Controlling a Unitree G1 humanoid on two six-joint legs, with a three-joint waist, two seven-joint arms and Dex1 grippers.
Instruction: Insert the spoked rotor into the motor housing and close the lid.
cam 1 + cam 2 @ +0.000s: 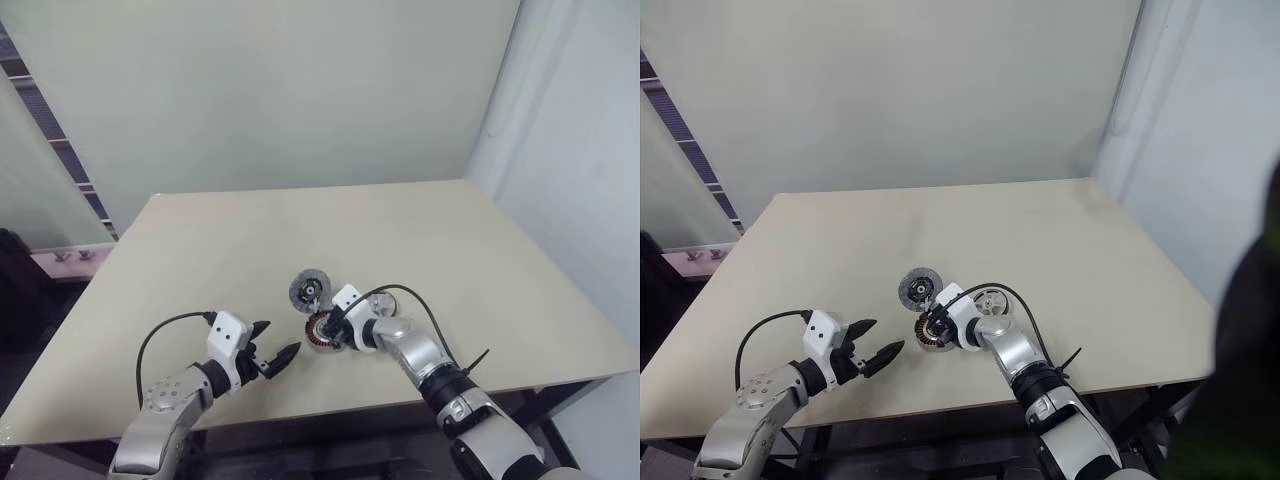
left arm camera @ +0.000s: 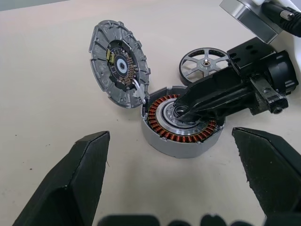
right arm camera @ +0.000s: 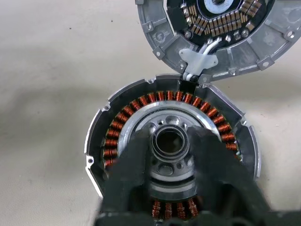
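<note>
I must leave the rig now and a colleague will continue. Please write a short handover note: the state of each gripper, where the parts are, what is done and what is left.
Left gripper: open, holding nothing, hovering over the table beside the parts.
Right gripper: fingers down on the motor housing, either side of its central hub; holding nothing that can be seen.
Spoked rotor: flat on the table just beyond the housing, not inserted.
Lid: swung open, tilted up, tied to the housing by a short cable.
Done: housing opened.
Left: pick up the rotor, seat it in the housing, close the lid.
</note>
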